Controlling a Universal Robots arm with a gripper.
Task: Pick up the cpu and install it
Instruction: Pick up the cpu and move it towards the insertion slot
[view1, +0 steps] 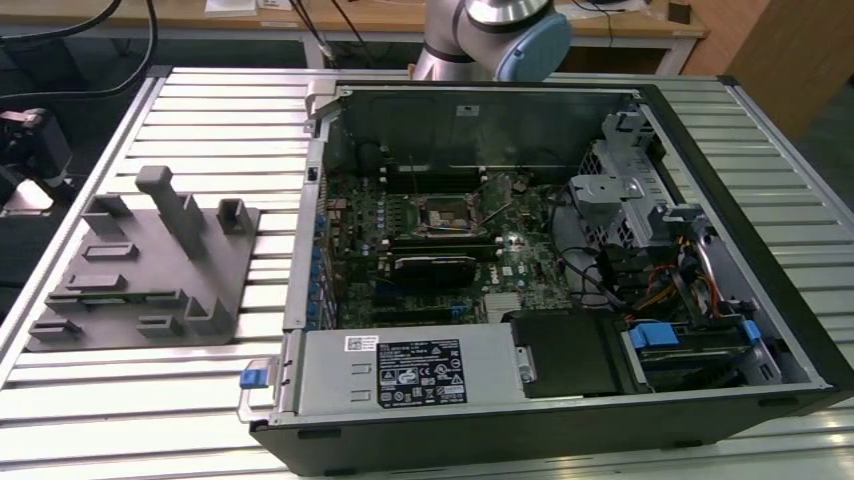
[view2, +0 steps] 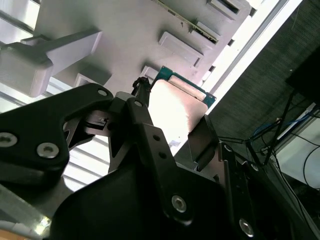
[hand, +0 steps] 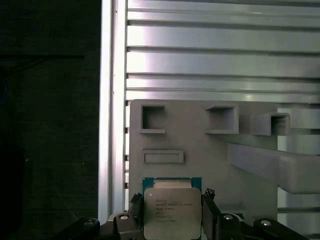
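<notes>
Jaws clamped on the cpu (hand: 172, 210) by its edges — over the fixture (view1: 147, 262), nine o'clock from the case (view1: 534, 115). Pick-up in hand, I judge — seating calls for a level hold.

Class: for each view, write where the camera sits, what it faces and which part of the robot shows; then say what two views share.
Exterior view: off the arm, high, looking down on the open case, fixture and table; the arm shows at the top.
First wrist view: on the wrist, facing the fixture and table past the hand, which grips the cpu.
Second wrist view: on the wrist, looking along the hand's black fingers at the cpu.
Shared: both wrist views show hand, cpu and fixture.
</notes>
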